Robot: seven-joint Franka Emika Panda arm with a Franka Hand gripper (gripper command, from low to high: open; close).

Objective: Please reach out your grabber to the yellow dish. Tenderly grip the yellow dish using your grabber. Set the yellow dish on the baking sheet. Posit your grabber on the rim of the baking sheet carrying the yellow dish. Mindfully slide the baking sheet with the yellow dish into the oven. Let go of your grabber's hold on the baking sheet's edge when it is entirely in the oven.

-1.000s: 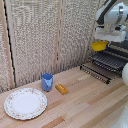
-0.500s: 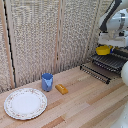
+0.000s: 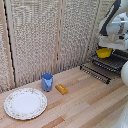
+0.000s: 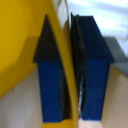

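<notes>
The yellow dish (image 3: 104,52) is a small bright yellow bowl held just above the baking sheet (image 3: 111,62), a dark wire-barred tray at the exterior view's right. My gripper (image 3: 106,48) is shut on the dish's rim from above. In the wrist view the two dark blue fingers (image 4: 50,75) clamp the thin yellow rim (image 4: 64,60) between them. The oven (image 3: 122,54) is mostly hidden behind the arm and cut off at the frame edge.
A blue cup (image 3: 47,81) and a small orange-yellow block (image 3: 61,89) stand mid-table. A large white floral-rimmed plate (image 3: 25,103) lies at the exterior view's left. A woven screen (image 3: 45,35) backs the wooden table (image 3: 85,105).
The gripper has lowered the yellow dish a little toward the baking sheet. The other things have not moved.
</notes>
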